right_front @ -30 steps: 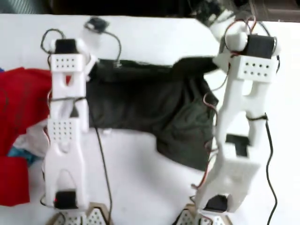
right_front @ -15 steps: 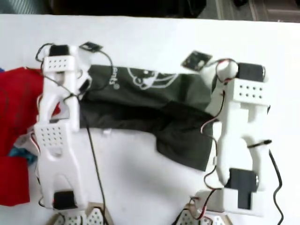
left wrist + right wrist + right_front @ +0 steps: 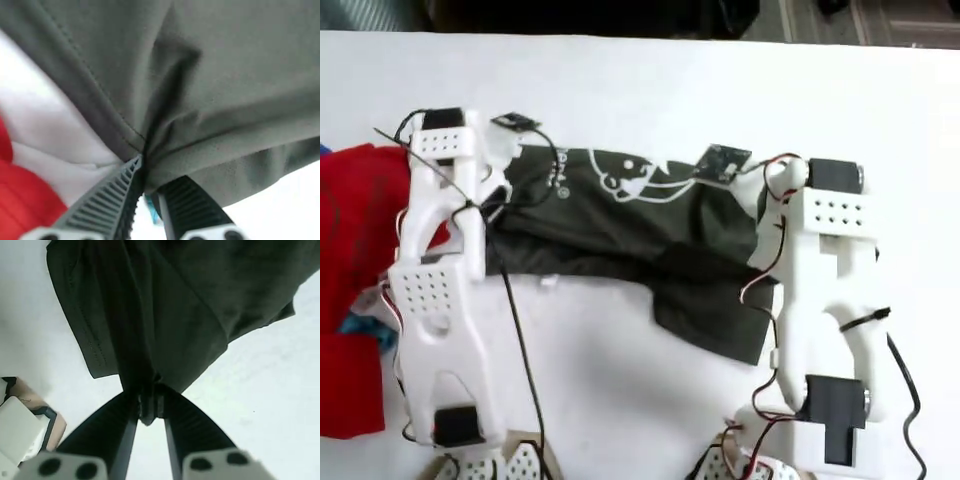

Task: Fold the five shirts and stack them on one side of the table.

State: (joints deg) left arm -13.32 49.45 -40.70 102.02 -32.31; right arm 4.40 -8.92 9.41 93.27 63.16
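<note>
**Two robot arms pinch a dark green shirt at its two ends on a white table**

A white table spans the high view. One dark green shirt lies across its middle, partly folded. The upper layer is turned over so that a white printed graphic faces up, and one loose corner trails toward the near edge.

At the table's left edge sits a red heap of cloth, with bits of white and blue fabric showing under it. It looks like the other shirts, but how many are in it cannot be told.

Two white arms reach in from the near side, the left arm by the red heap and the right arm at the shirt's other end.

The left gripper has its jaws closed tight on a gathered pinch of the dark fabric, beside a hem seam. The right gripper is likewise clamped on a bunched fold of the same shirt, and cloth fans out from the pinch.

The shirt looks light, thin and limp. It probably sags and creases wherever it is not supported, and could slip from a shallow grip. Two holds spread wide along one edge, taken deep on a hem or seam, seem best for keeping the fold straight.
</note>
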